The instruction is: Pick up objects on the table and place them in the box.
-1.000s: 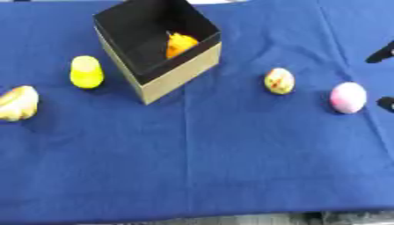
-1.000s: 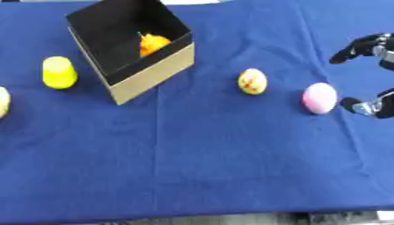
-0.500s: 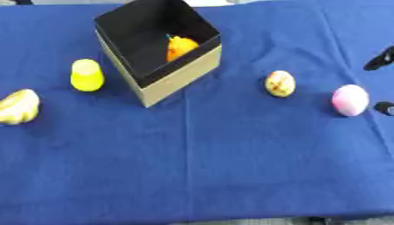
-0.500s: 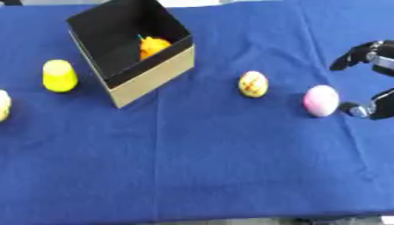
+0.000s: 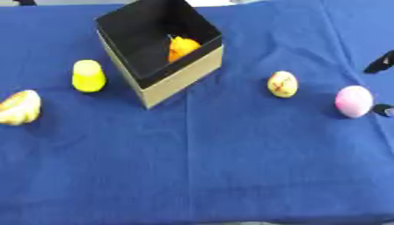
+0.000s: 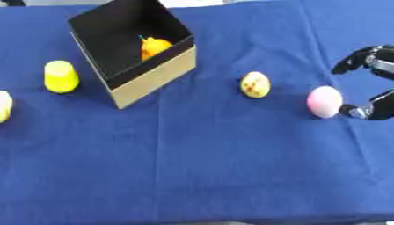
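A cardboard box [image 5: 178,75] with a black inside stands open at the back, left of centre, with an orange object [image 5: 182,47] lying in it. On the blue cloth lie a yellow cup-shaped object [image 5: 89,76], a pale yellow-white object [image 5: 19,107] at the far left, a yellow egg-shaped object [image 5: 282,84] with red marks, and a pink egg [image 6: 324,101]. My right hand [image 6: 375,107] is at the right edge, open, its thumb tip just right of the pink egg and its fingers spread above it, apart from it. The left hand does not show.
The blue cloth [image 5: 200,167] covers the whole table, and its front edge runs along the bottom of the views. A wide bare stretch of cloth lies between the objects and that edge.
The right hand's upper fingers have come down slightly beside the pink egg. The whole picture has shifted a little; the objects have not moved.
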`<act>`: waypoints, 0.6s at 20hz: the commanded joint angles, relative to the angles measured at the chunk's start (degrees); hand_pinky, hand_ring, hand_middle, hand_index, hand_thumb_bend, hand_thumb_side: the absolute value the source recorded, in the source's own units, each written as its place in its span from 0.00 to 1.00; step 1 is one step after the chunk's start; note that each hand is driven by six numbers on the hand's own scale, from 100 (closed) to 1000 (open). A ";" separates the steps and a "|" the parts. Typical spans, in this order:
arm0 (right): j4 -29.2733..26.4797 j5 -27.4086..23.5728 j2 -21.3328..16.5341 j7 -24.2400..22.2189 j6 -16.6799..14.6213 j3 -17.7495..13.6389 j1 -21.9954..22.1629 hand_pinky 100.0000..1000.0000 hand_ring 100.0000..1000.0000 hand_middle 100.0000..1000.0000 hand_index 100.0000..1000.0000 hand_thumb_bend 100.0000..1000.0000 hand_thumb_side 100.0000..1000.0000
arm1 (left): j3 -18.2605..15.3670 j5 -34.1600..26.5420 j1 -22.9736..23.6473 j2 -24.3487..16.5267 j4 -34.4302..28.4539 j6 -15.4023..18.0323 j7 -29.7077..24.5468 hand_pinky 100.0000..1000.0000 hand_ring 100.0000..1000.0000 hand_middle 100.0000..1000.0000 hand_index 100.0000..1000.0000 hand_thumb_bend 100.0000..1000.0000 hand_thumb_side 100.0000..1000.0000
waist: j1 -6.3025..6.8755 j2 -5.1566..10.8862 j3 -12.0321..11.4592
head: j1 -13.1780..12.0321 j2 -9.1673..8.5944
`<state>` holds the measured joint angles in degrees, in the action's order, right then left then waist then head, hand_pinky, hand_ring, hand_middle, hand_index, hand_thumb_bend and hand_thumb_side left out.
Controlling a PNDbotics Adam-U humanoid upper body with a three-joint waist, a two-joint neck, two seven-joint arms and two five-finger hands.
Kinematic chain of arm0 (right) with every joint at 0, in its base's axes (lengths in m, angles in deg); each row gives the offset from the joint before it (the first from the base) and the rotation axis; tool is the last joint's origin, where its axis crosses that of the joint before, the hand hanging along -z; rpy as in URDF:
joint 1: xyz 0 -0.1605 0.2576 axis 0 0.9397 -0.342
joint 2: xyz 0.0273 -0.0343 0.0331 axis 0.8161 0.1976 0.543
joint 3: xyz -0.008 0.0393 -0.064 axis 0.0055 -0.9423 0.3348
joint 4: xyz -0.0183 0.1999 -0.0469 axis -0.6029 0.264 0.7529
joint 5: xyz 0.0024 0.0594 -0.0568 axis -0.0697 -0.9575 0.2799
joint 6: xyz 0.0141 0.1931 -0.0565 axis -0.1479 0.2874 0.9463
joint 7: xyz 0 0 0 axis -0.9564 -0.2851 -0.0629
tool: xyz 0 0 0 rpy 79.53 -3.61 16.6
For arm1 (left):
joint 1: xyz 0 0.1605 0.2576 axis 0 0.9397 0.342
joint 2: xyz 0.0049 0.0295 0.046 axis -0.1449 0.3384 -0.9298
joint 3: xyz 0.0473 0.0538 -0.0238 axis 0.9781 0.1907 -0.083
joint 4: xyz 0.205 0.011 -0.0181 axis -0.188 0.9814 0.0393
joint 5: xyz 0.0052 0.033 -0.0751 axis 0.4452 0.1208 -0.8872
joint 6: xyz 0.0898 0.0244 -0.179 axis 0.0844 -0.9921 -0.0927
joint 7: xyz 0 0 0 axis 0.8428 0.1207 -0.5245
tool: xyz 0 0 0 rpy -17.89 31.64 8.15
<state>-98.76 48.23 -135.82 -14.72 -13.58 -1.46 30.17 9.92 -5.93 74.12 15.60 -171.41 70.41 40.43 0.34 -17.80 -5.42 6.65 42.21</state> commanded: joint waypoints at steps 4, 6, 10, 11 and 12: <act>2.17 0.80 -0.74 -0.25 -0.39 0.46 -1.56 0.85 0.84 0.74 0.80 0.37 0.00 | 0.23 0.08 -0.43 -0.34 -1.03 0.02 -0.51 0.75 0.54 0.51 0.76 0.04 0.51 | 0.26 0.49 -0.45 | 0.20 -1.05; 3.28 1.87 -0.63 -0.48 -0.30 0.71 -1.87 0.85 0.84 0.74 0.81 0.37 0.00 | 0.30 0.10 -0.46 -0.27 -1.03 0.03 -0.60 0.75 0.54 0.51 0.76 0.04 0.51 | 0.36 0.34 -0.60 | 0.23 -1.17; 6.25 4.27 -0.08 -0.64 -0.16 0.93 -2.54 0.85 0.84 0.74 0.80 0.37 0.00 | 0.36 0.09 -0.46 -0.08 -1.03 0.04 -0.73 0.75 0.54 0.51 0.76 0.04 0.52 | 0.57 0.01 -0.91 | 0.22 -1.40; 6.89 4.71 0.03 -0.65 -0.22 0.97 -2.66 0.85 0.84 0.74 0.81 0.37 0.00 | 0.36 0.08 -0.46 -0.04 -1.03 0.06 -0.74 0.75 0.54 0.51 0.76 0.04 0.52 | 0.61 -0.06 -0.95 | 0.22 -1.45; 7.47 5.13 0.16 -0.64 -0.28 1.01 -2.77 0.86 0.84 0.74 0.81 0.37 0.00 | 0.37 0.07 -0.47 0.00 -1.03 0.06 -0.75 0.75 0.54 0.51 0.76 0.04 0.52 | 0.65 -0.15 -0.97 | 0.21 -1.50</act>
<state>-91.87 52.48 -134.26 -15.21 -13.72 0.05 27.99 10.20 -5.93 74.06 16.12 -171.41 70.37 39.86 1.07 -18.80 -6.35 6.72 41.50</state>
